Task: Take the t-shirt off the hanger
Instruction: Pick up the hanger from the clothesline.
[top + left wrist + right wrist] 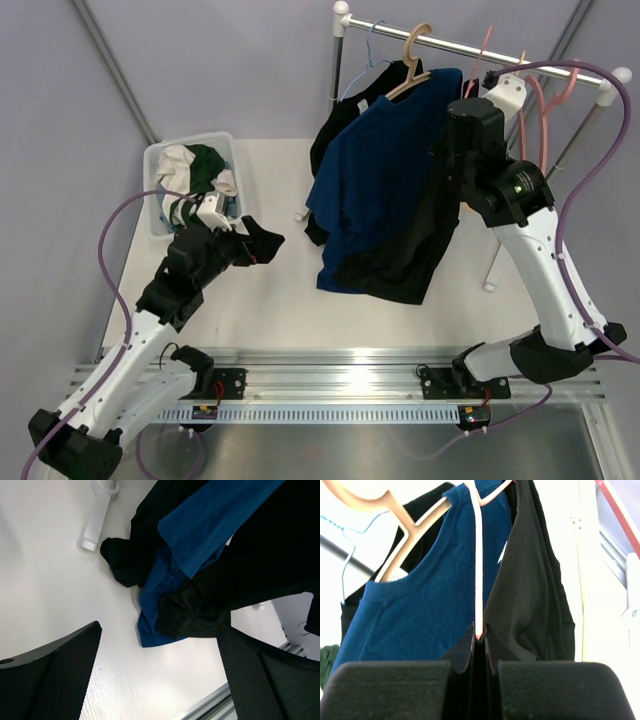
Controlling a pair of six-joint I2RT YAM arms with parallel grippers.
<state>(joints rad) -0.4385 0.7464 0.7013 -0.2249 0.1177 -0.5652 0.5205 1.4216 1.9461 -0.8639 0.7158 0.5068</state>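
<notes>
This is a robotics lab test cell. Plain grey partition walls (220, 70) enclose a bare white table (270, 300), and two cabled robot arms (545, 265) are bolted to an aluminium rail (340, 372) along the bottom. A clothes rail (470, 45) at upper right carries t-shirts (370, 180) on hangers (413, 62), and a plastic bin (190, 140) of garments sits at left.

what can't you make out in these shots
- Top view: right claw tips, behind its own wrist.
- Right wrist view: pink hanger hook, cut off at top.
- Top view: clothes in bin, too small to sort.
- Left wrist view: blue t-shirt collar, cut off at top.
</notes>
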